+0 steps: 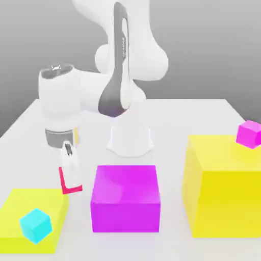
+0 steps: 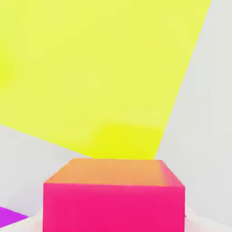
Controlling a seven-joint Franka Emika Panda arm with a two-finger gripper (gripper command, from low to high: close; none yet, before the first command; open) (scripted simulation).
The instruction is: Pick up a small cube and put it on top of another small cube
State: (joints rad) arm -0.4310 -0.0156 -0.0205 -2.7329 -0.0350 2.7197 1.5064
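Note:
My gripper (image 1: 72,179) hangs at the exterior view's left, shut on the small red-pink cube (image 1: 69,184), which shows partly behind the white fingers (image 1: 71,165). It hovers just above the far right corner of the low yellow block (image 1: 20,204). The small cyan cube (image 1: 35,225) rests on that block's near part, in front of and to the left of the held cube. In the hand view the red-pink cube (image 2: 113,201) sits close up, with the yellow block's top (image 2: 90,68) below it.
A big magenta block (image 1: 125,198) stands just right of my gripper. A tall yellow block (image 1: 224,186) at the exterior view's right carries a small magenta cube (image 1: 249,133). The arm's white base (image 1: 130,138) stands behind, on the white table (image 1: 173,117).

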